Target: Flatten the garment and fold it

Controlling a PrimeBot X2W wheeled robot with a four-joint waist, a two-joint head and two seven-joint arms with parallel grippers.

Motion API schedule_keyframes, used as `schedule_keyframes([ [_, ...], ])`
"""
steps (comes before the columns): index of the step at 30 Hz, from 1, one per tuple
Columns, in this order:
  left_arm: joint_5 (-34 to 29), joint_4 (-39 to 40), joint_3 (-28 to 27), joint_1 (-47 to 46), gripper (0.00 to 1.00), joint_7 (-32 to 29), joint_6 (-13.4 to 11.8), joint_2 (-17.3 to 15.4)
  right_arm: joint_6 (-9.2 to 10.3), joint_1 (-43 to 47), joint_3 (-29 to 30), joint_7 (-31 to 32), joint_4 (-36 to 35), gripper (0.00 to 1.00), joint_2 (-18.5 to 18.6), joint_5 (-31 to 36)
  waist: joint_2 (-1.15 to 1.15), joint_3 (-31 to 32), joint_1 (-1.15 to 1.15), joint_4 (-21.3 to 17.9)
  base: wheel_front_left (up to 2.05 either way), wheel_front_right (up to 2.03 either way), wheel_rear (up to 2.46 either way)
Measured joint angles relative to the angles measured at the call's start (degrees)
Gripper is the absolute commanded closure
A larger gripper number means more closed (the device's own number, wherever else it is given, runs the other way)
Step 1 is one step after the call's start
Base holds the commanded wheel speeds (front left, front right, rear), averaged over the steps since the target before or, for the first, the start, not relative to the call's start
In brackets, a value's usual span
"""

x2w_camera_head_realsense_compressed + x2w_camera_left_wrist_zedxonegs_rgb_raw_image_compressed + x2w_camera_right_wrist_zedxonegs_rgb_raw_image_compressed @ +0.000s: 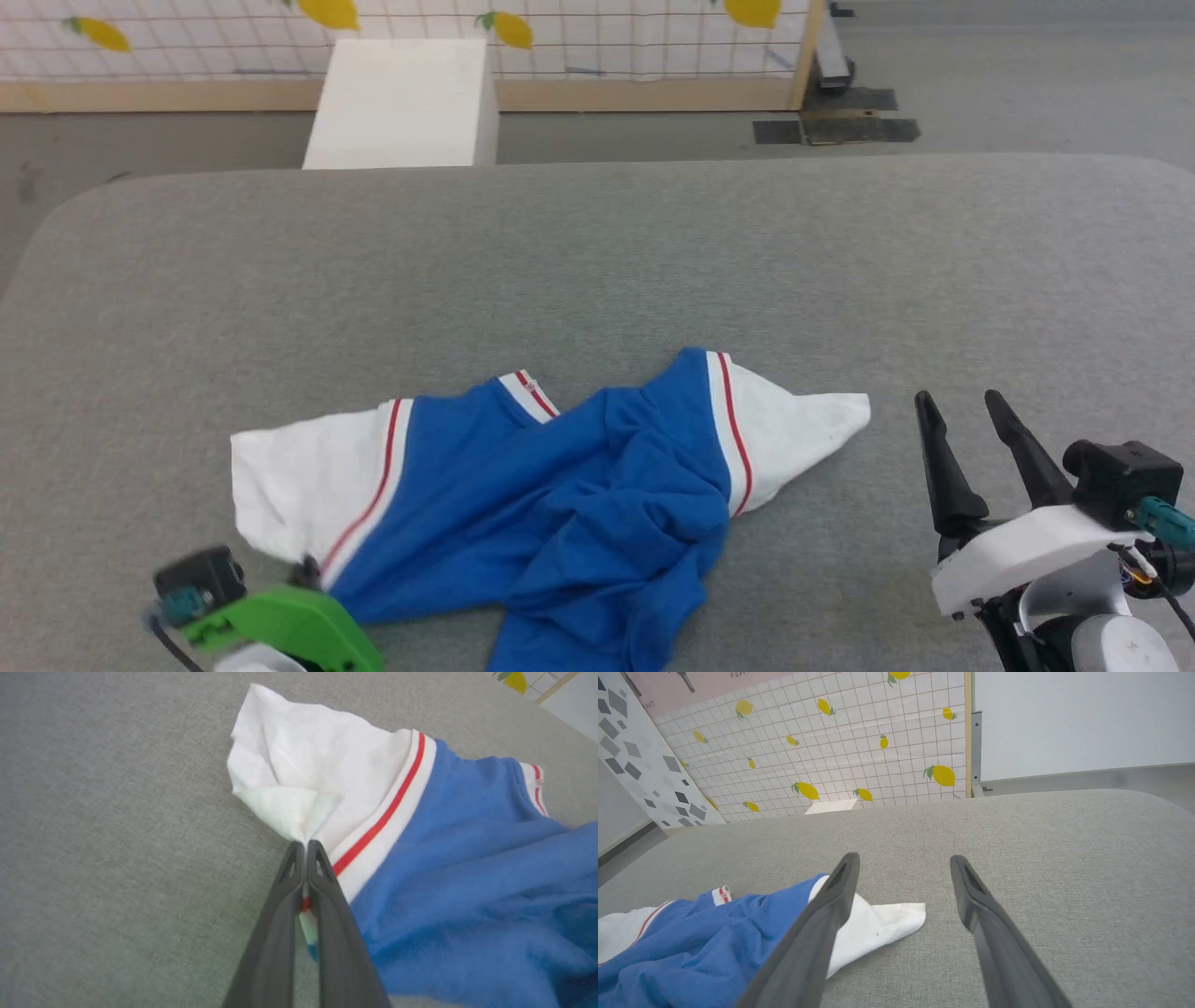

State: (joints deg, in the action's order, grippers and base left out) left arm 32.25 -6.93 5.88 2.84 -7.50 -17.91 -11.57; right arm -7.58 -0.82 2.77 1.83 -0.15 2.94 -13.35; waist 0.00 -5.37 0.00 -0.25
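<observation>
Flattening stage: my left claw is pinching a white sleeve of the blue T-shirt crumpled on the desk; my right claw, spread empty, should probably be seizing the other.

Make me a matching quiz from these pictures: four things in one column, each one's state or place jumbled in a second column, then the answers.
Column one:
1. left gripper
2. right gripper
3. garment
4. white box

Column two:
A. open, holding nothing
B. behind the grey table
C. shut on a white sleeve
D. crumpled, not yet flat

Pairs: 1-C, 2-A, 3-D, 4-B
</observation>
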Motion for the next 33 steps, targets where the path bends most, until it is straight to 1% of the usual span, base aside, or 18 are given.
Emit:
schedule_keyframes([
  [1,0.8,-0.7,0.3,0.7,0.44,-0.1,0.5,0.5,0.0,0.0,0.1,0.5,0.0,0.0,0.0,0.1,0.0,0.0,0.0,0.6,0.0,0.0,0.0],
  [2,1.7,-1.5,0.5,1.0,0.0,-0.6,0.9,1.1,0.0,0.0,0.2,0.8,0.1,0.0,0.0,0.1,0.0,-0.1,0.0,1.0,0.0,0.0,0.0],
  [5,2.5,-3.1,2.2,1.9,0.0,-1.5,2.4,2.3,0.0,0.1,0.6,2.2,0.2,0.0,0.0,0.2,0.0,-0.1,0.0,2.4,0.0,0.0,0.0],
  [7,2.4,-2.8,2.1,1.9,0.0,0.2,3.0,2.5,0.0,0.1,0.9,2.3,0.2,0.0,0.0,0.2,0.0,-0.2,0.0,3.2,0.0,0.0,0.0],
  [10,1.6,-1.9,1.9,1.8,0.0,2.9,3.9,1.5,0.0,0.1,0.9,2.5,0.1,0.0,0.0,0.2,0.0,-0.3,0.0,3.9,0.0,0.0,0.0],
  [12,0.8,-0.7,1.5,1.8,0.0,4.2,4.3,-0.2,0.0,0.1,0.7,2.5,0.0,0.0,0.0,0.2,0.0,-0.4,0.0,4.1,0.0,0.0,0.0],
  [14,-0.5,1.0,1.0,1.6,0.0,4.8,4.8,-2.6,0.0,0.1,0.5,2.5,-0.2,0.0,0.0,0.2,0.0,-0.6,0.0,3.9,0.0,0.0,0.0],
  [17,-2.2,2.7,0.4,0.9,0.0,4.1,5.7,-6.7,0.0,0.1,0.1,2.4,-0.6,0.0,0.0,0.2,0.0,-1.1,0.0,3.5,0.0,0.0,0.0],
  [18,-2.3,3.1,0.2,0.3,0.0,3.4,6.3,-8.2,0.0,0.1,0.1,2.4,-0.8,0.0,0.0,0.2,0.0,-1.4,0.0,3.4,0.0,0.0,0.0],
  [22,-2.3,2.7,-0.5,-3.5,0.0,1.1,9.0,-12.4,0.0,0.0,-0.2,2.3,-1.1,0.0,0.0,0.2,0.0,-2.9,0.0,2.7,0.0,0.0,0.0],
  [25,-1.4,0.3,-0.8,-6.5,0.0,-1.1,10.7,-14.1,0.0,-0.5,-0.5,2.3,-1.6,0.0,0.0,0.3,0.0,-4.3,0.0,2.0,0.0,0.0,0.0],
  [29,-0.7,-3.4,-0.8,-9.0,0.0,-4.6,11.3,-15.1,0.0,-1.2,-0.7,2.3,-2.1,0.0,0.0,0.6,0.0,-6.2,0.0,0.8,0.0,0.0,0.0],
  [33,1.5,-6.4,-0.9,-10.3,0.0,-7.7,11.6,-15.5,0.0,-1.8,-0.8,2.3,-2.4,0.0,0.0,0.8,0.0,-7.9,0.0,-0.7,0.0,0.0,0.0],
])
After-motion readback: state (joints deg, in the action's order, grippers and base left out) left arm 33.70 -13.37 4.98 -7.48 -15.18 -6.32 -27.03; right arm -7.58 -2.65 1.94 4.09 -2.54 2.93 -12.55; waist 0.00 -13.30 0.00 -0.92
